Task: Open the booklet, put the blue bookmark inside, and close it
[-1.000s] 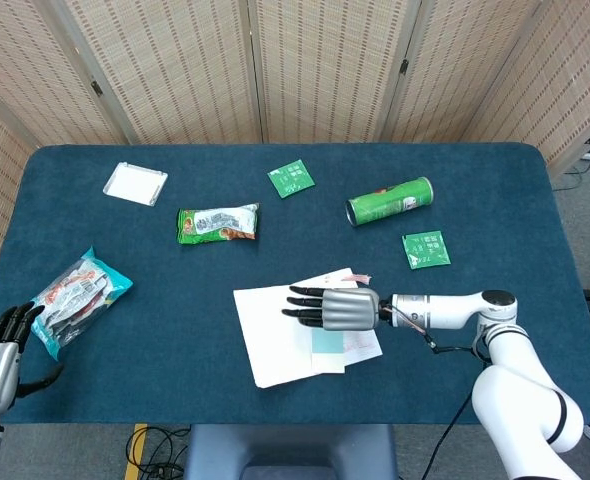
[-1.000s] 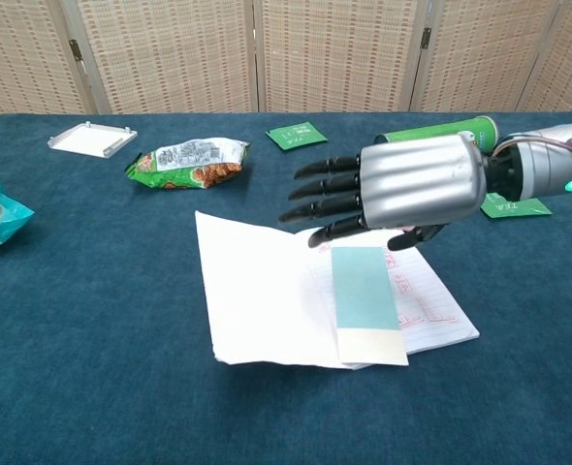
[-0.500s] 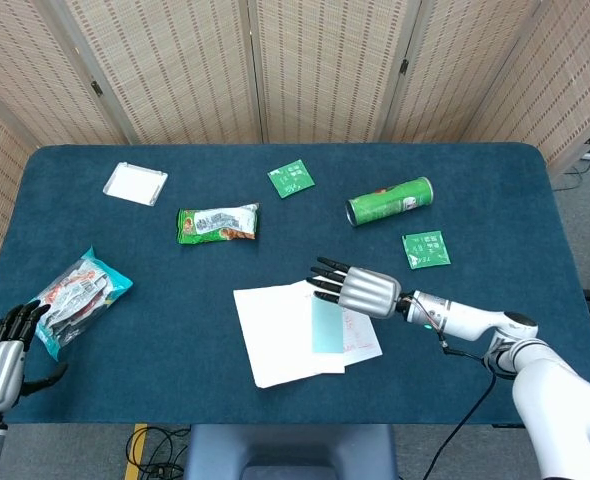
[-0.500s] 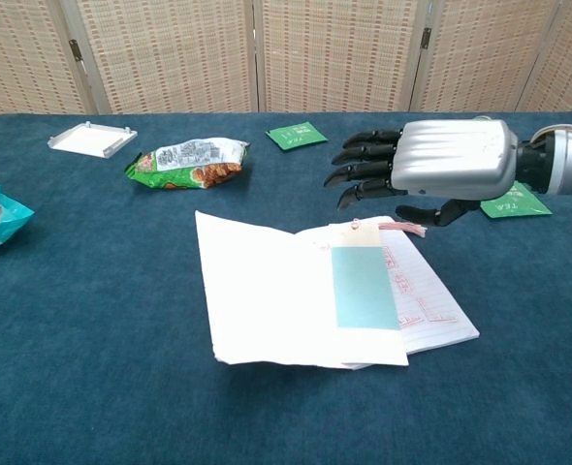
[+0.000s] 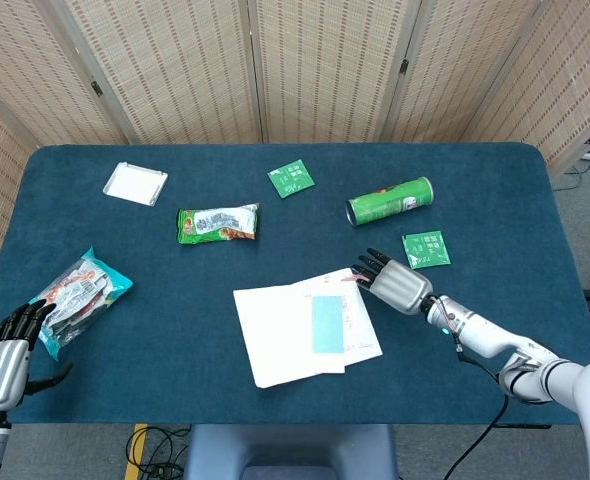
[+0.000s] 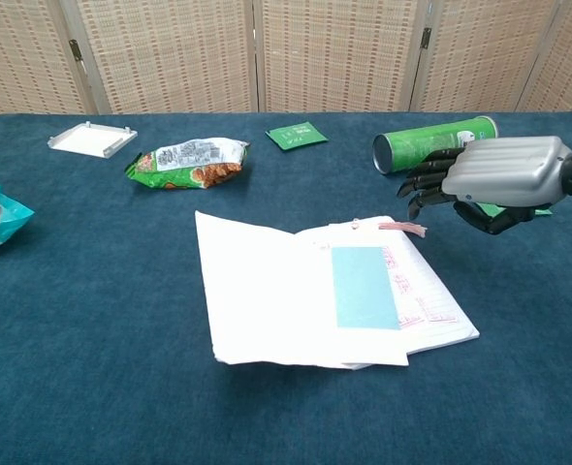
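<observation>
The white booklet (image 5: 285, 330) (image 6: 267, 291) lies open near the table's front middle. The blue bookmark (image 5: 326, 324) (image 6: 365, 287) rests flat on its right-hand page, with a pink tassel end (image 6: 402, 229) sticking out at the top. My right hand (image 5: 395, 281) (image 6: 490, 179) hovers just right of the booklet's far right corner, holding nothing, its fingers apart and pointing left. My left hand (image 5: 3, 350) sits at the front left table corner, empty, with fingers loosely curved; the chest view does not show it.
A green can (image 5: 389, 201) (image 6: 431, 143) lies on its side behind my right hand. Green tea packets (image 5: 425, 249) (image 5: 291, 178) lie nearby. A green snack bag (image 5: 218, 222), a white lid (image 5: 135, 183) and a teal snack bag (image 5: 78, 295) sit to the left.
My right hand has drawn back from over the booklet to the right, away from the pages. The bookmark now lies uncovered on the page. The left hand has not moved.
</observation>
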Robot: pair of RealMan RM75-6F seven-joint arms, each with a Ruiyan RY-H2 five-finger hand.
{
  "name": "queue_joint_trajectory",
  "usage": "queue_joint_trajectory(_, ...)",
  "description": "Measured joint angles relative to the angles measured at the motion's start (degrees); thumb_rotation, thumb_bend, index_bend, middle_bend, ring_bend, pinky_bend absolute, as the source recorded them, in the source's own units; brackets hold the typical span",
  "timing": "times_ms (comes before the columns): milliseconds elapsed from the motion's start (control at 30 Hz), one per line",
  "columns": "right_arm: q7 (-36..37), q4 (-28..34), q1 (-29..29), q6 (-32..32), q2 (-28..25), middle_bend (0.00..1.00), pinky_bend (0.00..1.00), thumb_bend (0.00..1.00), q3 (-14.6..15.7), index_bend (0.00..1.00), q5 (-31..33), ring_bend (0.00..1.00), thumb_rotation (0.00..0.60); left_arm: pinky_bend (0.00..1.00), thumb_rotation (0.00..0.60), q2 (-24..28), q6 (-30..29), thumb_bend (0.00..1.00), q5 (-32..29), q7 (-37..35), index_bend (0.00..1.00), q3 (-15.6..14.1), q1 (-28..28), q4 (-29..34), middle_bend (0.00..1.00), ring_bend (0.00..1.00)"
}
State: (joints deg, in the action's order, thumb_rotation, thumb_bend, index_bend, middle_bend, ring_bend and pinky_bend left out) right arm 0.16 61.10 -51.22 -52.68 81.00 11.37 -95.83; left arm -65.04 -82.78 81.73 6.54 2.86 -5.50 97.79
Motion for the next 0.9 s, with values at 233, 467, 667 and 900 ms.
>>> queue_joint_trajectory(233,0.7,-1.0,0.6,2.4,2.1,0.07,0.00,0.89,-1.7,0.24,1.1,0.00,0.600,0.16,0.600,-0.1,0.0,0.24,0.1,0.1,0.15,0.0,-0.1,0.2,0.11,0.09)
queue_joint_trajectory(467,1.7,-3.1,0.7,3.2,4.4,0.06,0.00,0.86,-2.6,0.24,1.0,0.00,0.600,0.16,0.600,-0.1,0.0,0.24,0.1,0.2,0.15,-0.1,-0.1,0.2,0.11,0.09)
queue_joint_trajectory(667,2.6,-5.3,0.7,3.6,6.3,0.05,0.00,0.86,-3.4,0.24,0.7,0.00,0.600,0.16,0.600,0.0,0.0,0.24,-0.2,0.1,0.15,-0.1,0.0,0.1,0.11,0.09)
queue_joint_trajectory(900,3.8,-7.6,0.5,3.7,8.3,0.05,0.00,0.84,-4.0,0.24,0.3,0.00,0.600,0.16,0.600,0.0,0.1,0.24,-0.4,0.2,0.15,-0.1,0.0,0.0,0.11,0.09)
